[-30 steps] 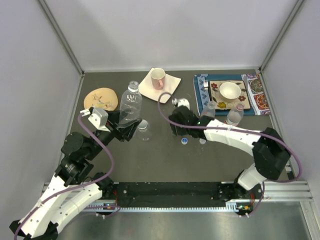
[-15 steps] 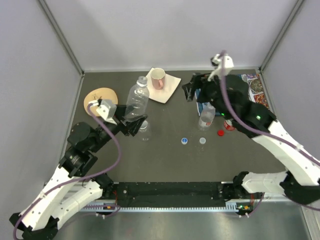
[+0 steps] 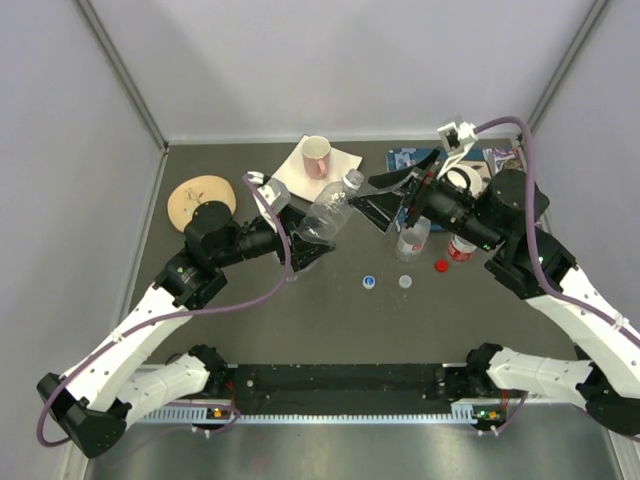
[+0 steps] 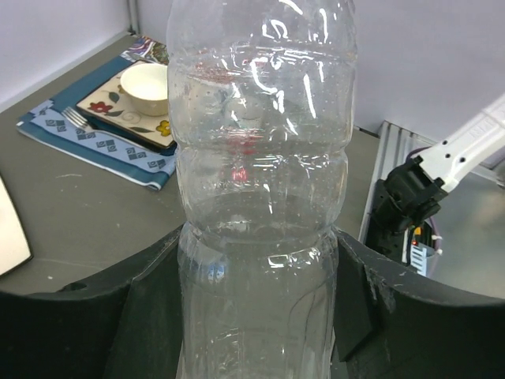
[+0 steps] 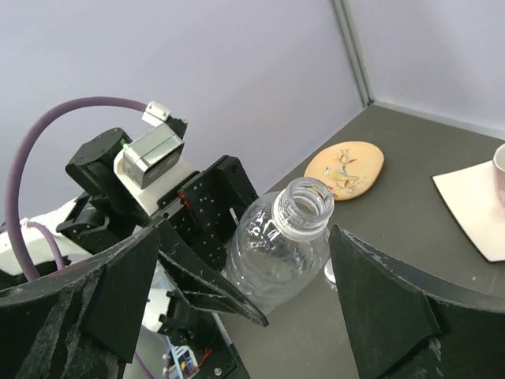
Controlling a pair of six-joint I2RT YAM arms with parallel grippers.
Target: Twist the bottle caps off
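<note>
Clamped in the left gripper [image 3: 303, 243], tilted just right of the mug [image 3: 316, 155]: a clear bottle [image 3: 325, 212], neck already bare. Right gripper [image 3: 380, 195] spread wide just short of its mouth, empty. Red cap [image 3: 441, 266], blue cap [image 3: 369, 282], greyish cap [image 3: 405, 282] loose arm-side of the mug; likely nearly done, white cap unseen.

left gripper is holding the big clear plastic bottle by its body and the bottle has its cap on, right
Not quite. The left gripper does hold the big clear plastic bottle by its body, but the bottle has no cap on: the right wrist view shows its threaded mouth bare and open.
</note>
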